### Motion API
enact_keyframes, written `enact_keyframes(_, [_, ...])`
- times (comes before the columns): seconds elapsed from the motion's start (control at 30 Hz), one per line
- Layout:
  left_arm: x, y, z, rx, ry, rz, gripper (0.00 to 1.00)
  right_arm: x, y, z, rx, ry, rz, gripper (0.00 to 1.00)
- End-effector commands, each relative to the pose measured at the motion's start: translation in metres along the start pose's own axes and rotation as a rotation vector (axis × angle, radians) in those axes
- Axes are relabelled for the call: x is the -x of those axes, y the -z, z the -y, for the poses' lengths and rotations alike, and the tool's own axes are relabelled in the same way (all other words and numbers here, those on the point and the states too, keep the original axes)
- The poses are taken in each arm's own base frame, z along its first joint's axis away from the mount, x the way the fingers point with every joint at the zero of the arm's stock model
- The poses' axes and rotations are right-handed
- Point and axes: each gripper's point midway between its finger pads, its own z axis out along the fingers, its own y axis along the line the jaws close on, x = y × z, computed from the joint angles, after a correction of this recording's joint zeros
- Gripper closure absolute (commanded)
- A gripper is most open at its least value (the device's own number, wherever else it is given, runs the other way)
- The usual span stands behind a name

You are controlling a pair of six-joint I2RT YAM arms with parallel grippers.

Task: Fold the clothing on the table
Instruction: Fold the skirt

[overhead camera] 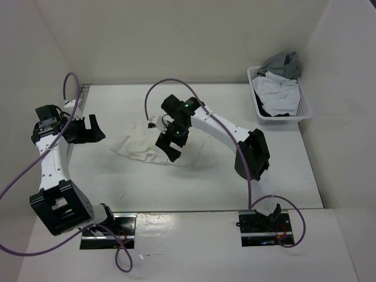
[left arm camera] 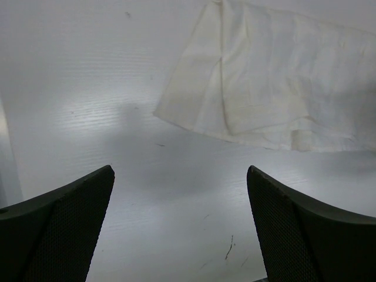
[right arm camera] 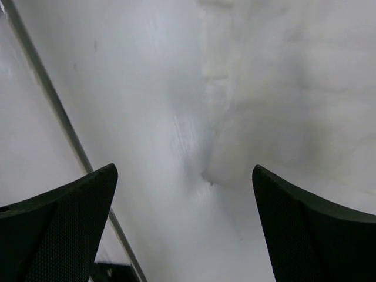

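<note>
Skirt (overhead camera: 136, 147) of white pleated cloth is lying spread out and creased at the middle of the table (overhead camera: 194, 188) in the top view, its right part passing under the right arm. A pale sticker (overhead camera: 47, 124) on the left arm's wrist is carrying marks too small to read. The right gripper (overhead camera: 168, 150) is hanging directly over the cloth with its jaws wide apart and nothing between them; in its wrist view the skirt (right arm camera: 282, 88) is filling the upper right of the frame, one edge running down between the gripper's (right arm camera: 185, 168) fingers, while the thin rail (right arm camera: 59, 111) is crossing the left side. The left gripper (overhead camera: 89, 129) is sitting at the left of the top view, apart from the cloth, also spread wide and holding nothing; in its wrist view the skirt (left arm camera: 276, 88) is lying in the upper right, beyond the gripper (left arm camera: 180, 170), bare tabletop (left arm camera: 70, 88) between. A white basket (overhead camera: 282, 117) of garments is standing at the upper right
</note>
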Motion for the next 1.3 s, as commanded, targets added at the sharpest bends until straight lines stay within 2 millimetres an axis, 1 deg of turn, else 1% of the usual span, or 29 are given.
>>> enact_keyframes(0.0, [-0.003,0.017,-0.017,0.104,0.081,0.029,0.01,0.048,-0.001,0.025,-0.112,-0.184,0.169,0.0])
enact_keyframes(0.03, [-0.003,0.022,-0.025,0.157,0.101,0.032,0.01,0.056,-0.008,0.035,-0.143,-0.218,0.203,0.0])
enact_keyframes(0.07, [-0.007,0.027,-0.03,0.189,0.12,0.033,0.01,0.05,-0.023,0.043,-0.163,-0.306,0.181,0.0])
enact_keyframes(0.1, [-0.01,0.027,-0.033,0.213,0.128,0.032,0.01,0.053,-0.031,0.043,-0.167,-0.332,0.181,0.0])
enact_keyframes(0.13, [-0.011,0.032,-0.039,0.244,0.133,0.037,0.01,0.053,-0.039,0.049,-0.183,-0.366,0.186,0.0])
enact_keyframes(0.17, [-0.014,0.037,-0.044,0.282,0.148,0.039,0.01,0.048,-0.052,0.05,-0.199,-0.421,0.167,0.0])
enact_keyframes(0.2, [-0.015,0.038,-0.046,0.298,0.159,0.036,0.01,0.049,-0.056,0.054,-0.212,-0.451,0.17,0.0])
enact_keyframes(0.23, [-0.018,0.042,-0.052,0.331,0.166,0.043,0.01,0.053,-0.062,0.052,-0.227,-0.466,0.178,0.0])
enact_keyframes(0.27, [-0.018,0.046,-0.055,0.351,0.178,0.051,0.01,0.045,-0.071,0.061,-0.271,-0.529,0.156,0.0])
enact_keyframes(0.33, [-0.024,0.048,-0.06,0.379,0.188,0.051,0.01,0.043,-0.083,0.062,-0.292,-0.572,0.145,0.0])
enact_keyframes(0.37, [-0.023,0.052,-0.061,0.388,0.189,0.061,0.01,0.039,-0.091,0.063,-0.289,-0.617,0.132,0.0])
enact_keyframes(0.4, [-0.021,0.052,-0.062,0.391,0.185,0.069,0.01,0.039,-0.091,0.064,-0.3,-0.636,0.134,0.0])
enact_keyframes(0.43, [-0.024,0.054,-0.064,0.399,0.193,0.071,0.01,0.038,-0.097,0.066,-0.299,-0.652,0.133,0.0])
enact_keyframes(0.47, [-0.024,0.054,-0.064,0.399,0.193,0.071,0.01,0.039,-0.097,0.065,-0.298,-0.666,0.135,0.0])
enact_keyframes(0.53, [-0.028,0.054,-0.066,0.404,0.205,0.066,0.01,0.048,-0.094,0.069,-0.312,-0.689,0.173,0.0])
enact_keyframes(0.63, [-0.026,0.054,-0.066,0.391,0.205,0.081,0.01,0.062,-0.085,0.067,-0.296,-0.697,0.219,0.0])
enact_keyframes(0.67, [-0.028,0.052,-0.064,0.378,0.209,0.076,0.01,0.066,-0.082,0.068,-0.296,-0.693,0.233,0.0])
enact_keyframes(0.73, [-0.028,0.05,-0.066,0.378,0.209,0.076,0.01,0.066,-0.082,0.068,-0.296,-0.693,0.233,0.0])
enact_keyframes(0.77, [-0.027,0.049,-0.065,0.369,0.208,0.078,0.01,0.063,-0.085,0.069,-0.306,-0.695,0.227,0.0])
enact_keyframes(0.8, [-0.027,0.049,-0.065,0.369,0.208,0.078,0.01,0.054,-0.095,0.07,-0.306,-0.702,0.203,0.0])
enact_keyframes(0.83, [-0.027,0.049,-0.065,0.37,0.199,0.077,0.01,0.05,-0.097,0.072,-0.316,-0.705,0.194,0.0])
enact_keyframes(0.9, [-0.029,0.047,-0.066,0.367,0.205,0.068,0.01,0.037,-0.108,0.074,-0.326,-0.704,0.158,0.0])
enact_keyframes(1.0, [-0.03,0.045,-0.067,0.364,0.209,0.06,0.01,0.038,-0.109,0.071,-0.31,-0.692,0.157,0.0])
enact_keyframes(1.03, [-0.03,0.045,-0.066,0.355,0.209,0.062,0.01,0.047,-0.096,0.065,-0.288,-0.669,0.186,0.0])
enact_keyframes(1.1, [-0.028,0.045,-0.067,0.358,0.204,0.07,0.01,0.055,-0.085,0.06,-0.269,-0.651,0.212,0.0])
enact_keyframes(1.13, [-0.028,0.045,-0.067,0.358,0.204,0.07,0.01,0.057,-0.077,0.063,-0.273,-0.655,0.228,0.0])
enact_keyframes(1.17, [-0.029,0.043,-0.068,0.355,0.209,0.062,0.01,0.061,-0.063,0.059,-0.274,-0.649,0.249,0.0])
enact_keyframes(1.23, [-0.028,0.042,-0.066,0.345,0.208,0.065,0.01,0.072,-0.046,0.056,-0.275,-0.637,0.287,0.0])
enact_keyframes(1.27, [-0.03,0.04,-0.067,0.343,0.212,0.058,0.01,0.077,-0.031,0.057,-0.302,-0.634,0.309,0.0])
